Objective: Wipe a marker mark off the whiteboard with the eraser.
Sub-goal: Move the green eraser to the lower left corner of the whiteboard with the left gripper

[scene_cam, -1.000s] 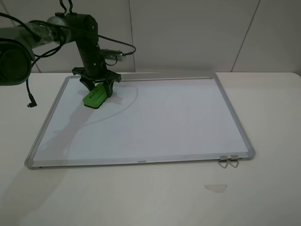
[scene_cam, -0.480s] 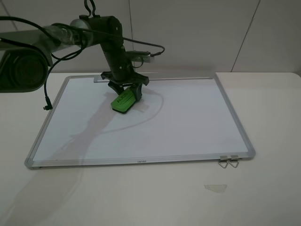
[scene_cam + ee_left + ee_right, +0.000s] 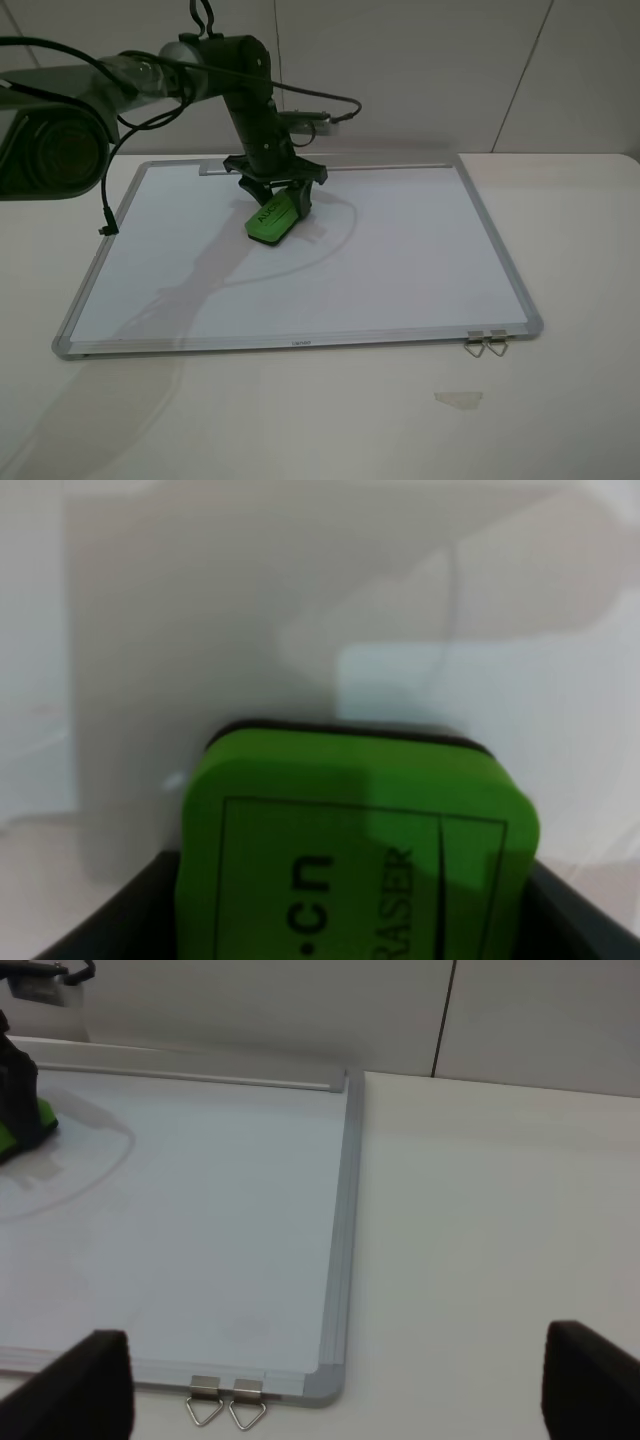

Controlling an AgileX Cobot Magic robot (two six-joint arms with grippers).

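The whiteboard (image 3: 400,260) lies flat on the table, its grey tray strip (image 3: 380,167) along the far edge. My left gripper (image 3: 273,203) is shut on the green eraser (image 3: 271,221), which rests tilted on the board's far middle-left area. In the left wrist view the eraser (image 3: 360,840) fills the lower half between dark fingers (image 3: 110,925). My right gripper (image 3: 345,1395) is open and held back from the board's near right corner, off the exterior view. The eraser (image 3: 22,1125) also shows at the right wrist view's edge. No marker mark shows anywhere on the board.
Two metal clips (image 3: 486,345) hang off the board's near right corner, also seen as clips (image 3: 226,1401) in the right wrist view. A small scrap (image 3: 458,399) lies on the white table (image 3: 560,230) in front of the board. A cable (image 3: 105,200) dangles from the left arm.
The left arm has carried the eraser rightward along the far part of the board, most of it in the first half second. Its shadow followed.
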